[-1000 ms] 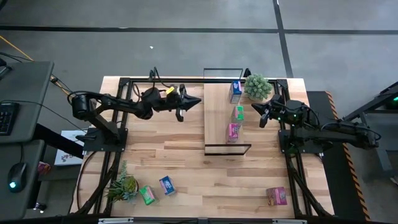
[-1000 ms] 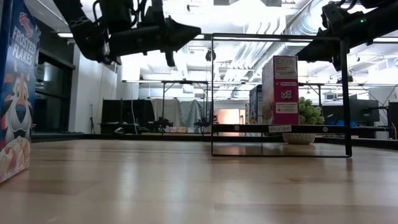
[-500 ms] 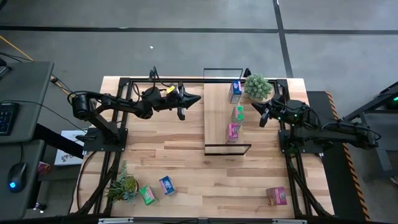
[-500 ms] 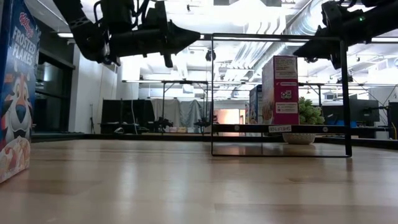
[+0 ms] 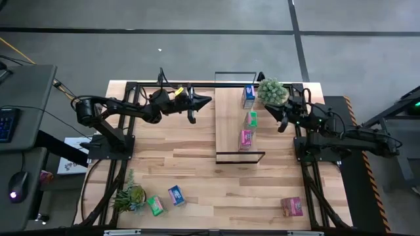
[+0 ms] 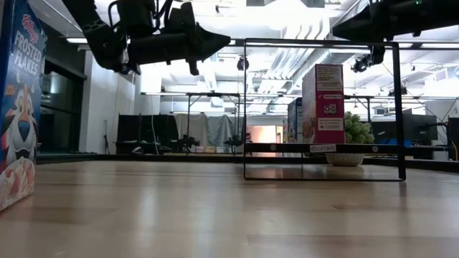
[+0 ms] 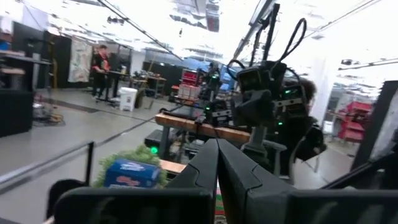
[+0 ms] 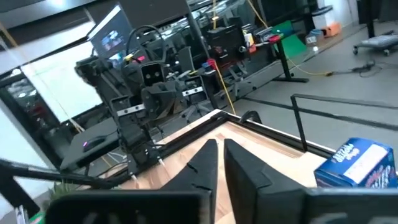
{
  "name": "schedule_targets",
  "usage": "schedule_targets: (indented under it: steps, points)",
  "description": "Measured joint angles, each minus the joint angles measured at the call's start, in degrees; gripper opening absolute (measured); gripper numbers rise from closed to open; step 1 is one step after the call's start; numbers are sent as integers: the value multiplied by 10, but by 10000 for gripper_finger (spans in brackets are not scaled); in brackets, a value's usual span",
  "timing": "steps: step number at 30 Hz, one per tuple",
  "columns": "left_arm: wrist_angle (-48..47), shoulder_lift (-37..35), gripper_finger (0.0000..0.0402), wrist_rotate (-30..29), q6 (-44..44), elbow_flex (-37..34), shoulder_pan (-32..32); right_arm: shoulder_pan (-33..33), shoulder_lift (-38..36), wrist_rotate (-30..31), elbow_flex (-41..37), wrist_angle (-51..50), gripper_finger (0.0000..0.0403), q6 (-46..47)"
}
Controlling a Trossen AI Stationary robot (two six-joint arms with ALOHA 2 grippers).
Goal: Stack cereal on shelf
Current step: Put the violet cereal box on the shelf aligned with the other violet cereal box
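Note:
The shelf [image 5: 230,124] is a light-wood plank with a black wire frame at the table's far middle. A blue [image 5: 248,96], a green [image 5: 251,119] and a pink cereal box [image 5: 246,138] stand on it in a row. A green [image 5: 155,205], a blue [image 5: 176,195] and a pink box [image 5: 292,206] lie on the table near its front edge. My left gripper [image 5: 209,100] hovers shut and empty, left of the shelf. My right gripper [image 5: 268,111] hovers right of the shelf beside a plant, its fingertips [image 8: 211,146] a narrow slit apart, holding nothing.
A spiky potted plant [image 5: 272,92] stands at the shelf's far right end, close to my right gripper. A second plant [image 5: 130,195] sits at the near left. In the low view the shelf's wire frame [image 6: 393,107] rises high, and a large Frosted Flakes box [image 6: 18,107] fills the left edge.
My right gripper has risen and tipped upward until it points about level, above the shelf's top wire in the low view. The boxes and the shelf have stayed where they were.

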Motion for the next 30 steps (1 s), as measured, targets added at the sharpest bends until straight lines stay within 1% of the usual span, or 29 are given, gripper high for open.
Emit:
schedule_targets:
  steps: [7, 12, 17, 21, 24, 27, 30]
  points:
    - [0, 0, 0, -22, 7, 0, 15, 0, 1, 23, 0, -28, 105, 21]
    - [0, 0, 0, -22, 2, 0, 19, 0, 1, 6, 0, -61, 140, 77]
    - [0, 0, 0, -19, -15, 0, 17, 0, 1, -46, 0, -82, 146, 140]
    - [1, 0, 0, 18, -28, 0, 12, 0, 1, -67, 0, -87, 145, 172]
    - [3, 0, 0, 25, -28, 0, 1, 2, 1, -82, 0, -82, 145, 191]
    - [11, 0, 0, 26, -28, 0, -10, 24, 6, -107, 0, -46, 145, 217]
    - [16, 0, 0, 43, -29, 0, -19, 80, 28, -119, 0, 33, 145, 234]
